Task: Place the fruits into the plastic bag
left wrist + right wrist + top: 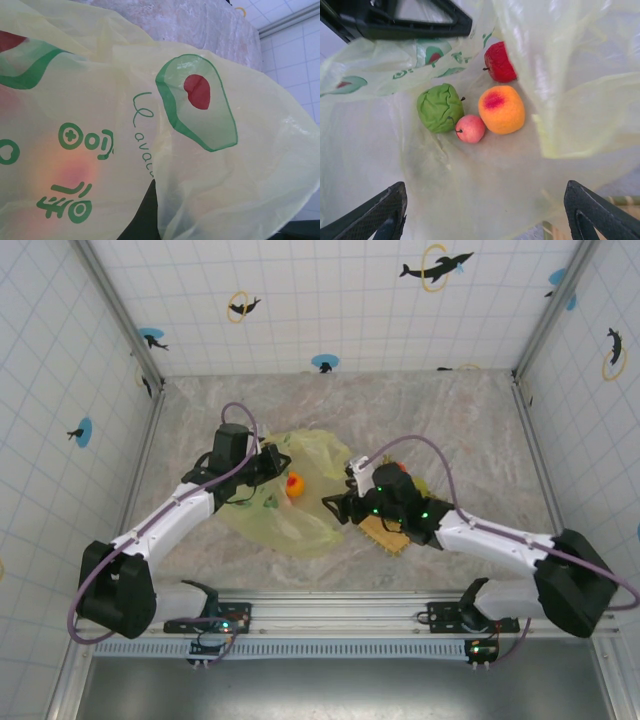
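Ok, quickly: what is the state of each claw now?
Left claw: shut, pinching the bag.
Right claw: open, holding nothing.

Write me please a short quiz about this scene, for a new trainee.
1. True or false: the green fruit lies inside the bag.
2. How many fruits does the right wrist view show in the bag? A) two B) four C) six
3. Fill in: the right fingers are ____ (open or shut).

Key: 1 true; 2 B; 3 open.
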`<action>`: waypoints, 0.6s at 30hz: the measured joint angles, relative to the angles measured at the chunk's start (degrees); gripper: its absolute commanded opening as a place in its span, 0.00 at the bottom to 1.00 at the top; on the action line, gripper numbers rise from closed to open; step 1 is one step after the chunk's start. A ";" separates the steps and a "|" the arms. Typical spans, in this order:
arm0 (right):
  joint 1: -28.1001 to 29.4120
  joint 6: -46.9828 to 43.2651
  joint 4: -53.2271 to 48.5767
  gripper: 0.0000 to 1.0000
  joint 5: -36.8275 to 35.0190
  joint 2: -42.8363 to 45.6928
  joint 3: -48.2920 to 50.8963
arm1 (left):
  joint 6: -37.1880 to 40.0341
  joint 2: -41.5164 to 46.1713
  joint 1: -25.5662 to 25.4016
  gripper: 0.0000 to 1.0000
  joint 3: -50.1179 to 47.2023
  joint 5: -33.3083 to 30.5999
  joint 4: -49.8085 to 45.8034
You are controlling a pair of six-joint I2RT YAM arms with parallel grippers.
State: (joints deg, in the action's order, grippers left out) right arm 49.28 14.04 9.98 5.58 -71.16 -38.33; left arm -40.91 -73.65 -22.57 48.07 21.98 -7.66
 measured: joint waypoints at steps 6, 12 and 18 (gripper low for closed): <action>-3.17 -0.79 -9.03 0.80 0.02 5.88 -0.02 | 0.07 -0.02 0.13 0.00 0.00 -0.02 -0.02; -4.00 8.33 -11.52 0.69 -1.20 5.25 1.05 | 0.20 -0.04 0.13 0.00 0.00 -0.02 -0.02; -2.34 23.06 -3.89 0.67 -1.25 -2.12 5.81 | 0.22 -0.31 0.13 0.00 0.00 0.02 -0.04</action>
State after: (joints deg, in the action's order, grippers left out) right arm 46.94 37.10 6.09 4.34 -73.28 -32.51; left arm -40.69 -73.95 -22.44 48.07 22.00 -7.70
